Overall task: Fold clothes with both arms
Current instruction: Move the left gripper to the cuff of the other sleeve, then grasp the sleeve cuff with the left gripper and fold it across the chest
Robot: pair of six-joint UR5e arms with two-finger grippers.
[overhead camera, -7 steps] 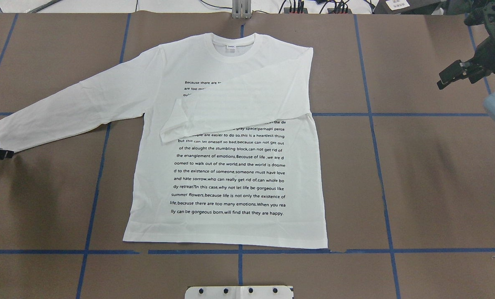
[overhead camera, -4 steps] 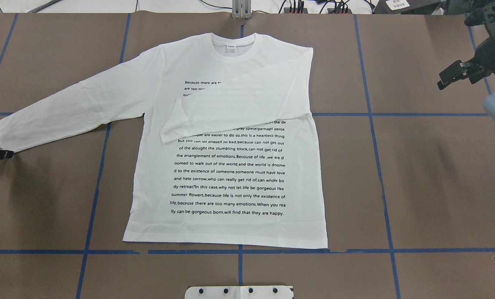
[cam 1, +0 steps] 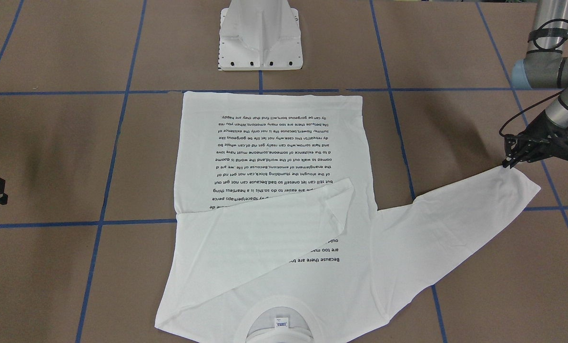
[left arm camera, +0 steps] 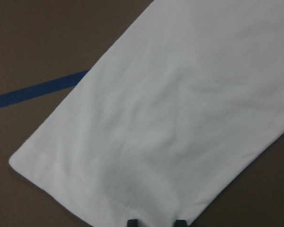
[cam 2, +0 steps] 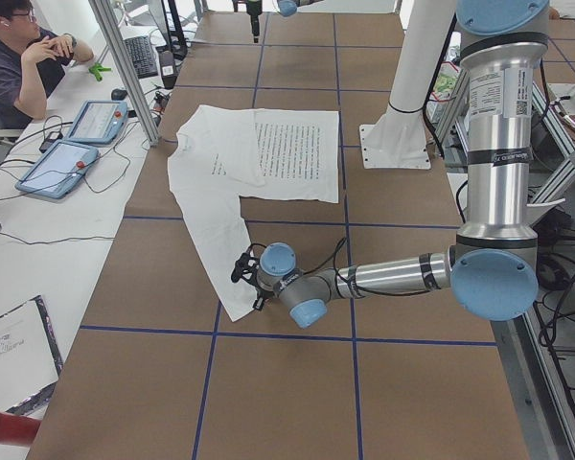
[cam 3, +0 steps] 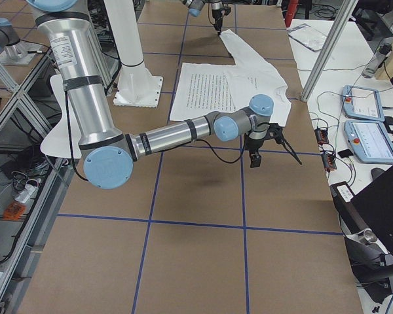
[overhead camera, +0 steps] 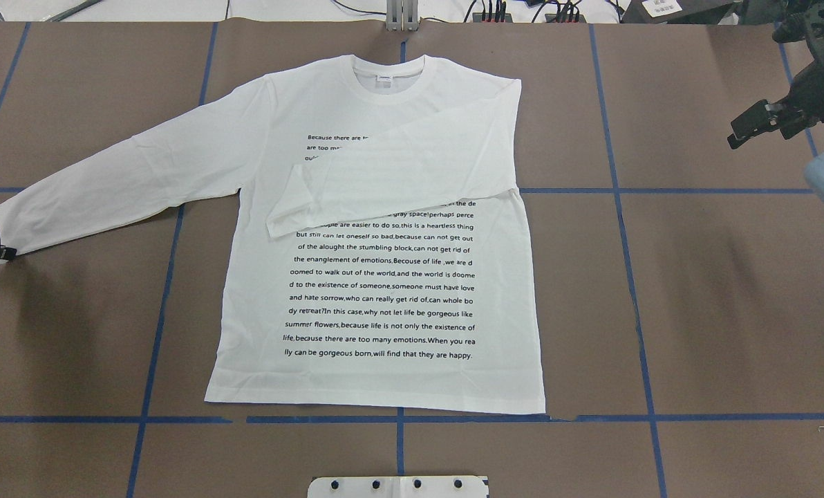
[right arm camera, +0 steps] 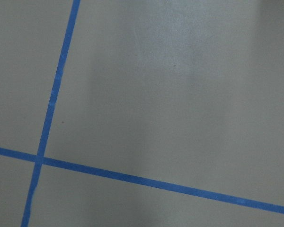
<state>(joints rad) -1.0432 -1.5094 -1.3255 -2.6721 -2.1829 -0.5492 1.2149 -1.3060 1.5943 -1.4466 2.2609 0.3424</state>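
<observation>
A brown-topped table [overhead camera: 730, 311], gridded with blue tape lines [overhead camera: 730, 417], carries a white long-sleeved T-shirt [overhead camera: 384, 290] lying flat, print side up. One sleeve [overhead camera: 412, 173] is folded across the chest, while the other sleeve [overhead camera: 122, 180] stretches out over the tabletop. A white pedestal base [cam 1: 261, 35] stands near the hem.

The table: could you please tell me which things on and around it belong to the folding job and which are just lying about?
Job: white T-shirt, left tool, right tool.
Lying about: pedestal base, blue tape lines, side-bench tablets, seated person.
</observation>
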